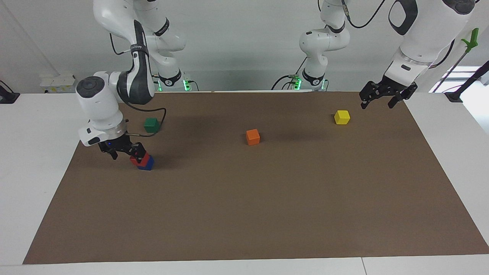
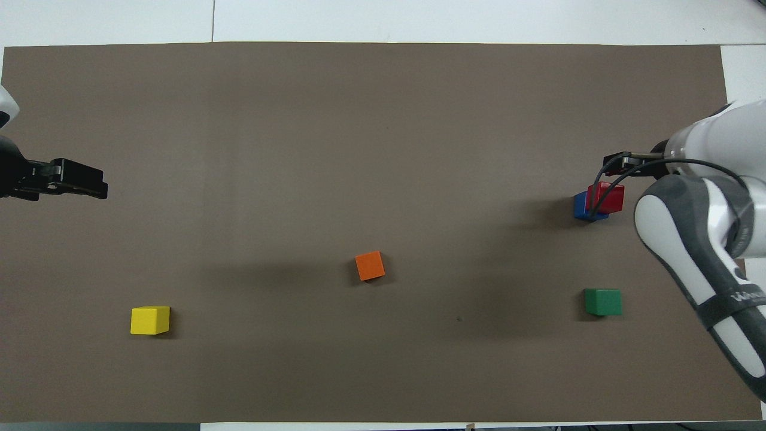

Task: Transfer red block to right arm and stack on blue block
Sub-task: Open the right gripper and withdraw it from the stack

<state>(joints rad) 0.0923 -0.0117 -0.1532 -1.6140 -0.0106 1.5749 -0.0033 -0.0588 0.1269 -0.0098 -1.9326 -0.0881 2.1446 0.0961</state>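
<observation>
The red block (image 1: pixel 137 158) sits on top of the blue block (image 1: pixel 147 164), toward the right arm's end of the table. The stack also shows in the overhead view, red block (image 2: pixel 607 197) over blue block (image 2: pixel 581 207), slightly offset. My right gripper (image 1: pixel 125 152), with a blue light at its wrist, is low beside the stack. Its fingers stand wider apart than the block, and one fingertip (image 1: pixel 138 149) is just beside the red block. My left gripper (image 1: pixel 376 101) is open and empty, waiting above the mat's edge at the left arm's end, near the yellow cube.
A dark green cube (image 1: pixel 151 125) lies nearer to the robots than the stack. An orange cube (image 1: pixel 253 137) lies mid-table and a yellow cube (image 1: pixel 342 117) toward the left arm's end. A brown mat (image 1: pixel 267 214) covers the table.
</observation>
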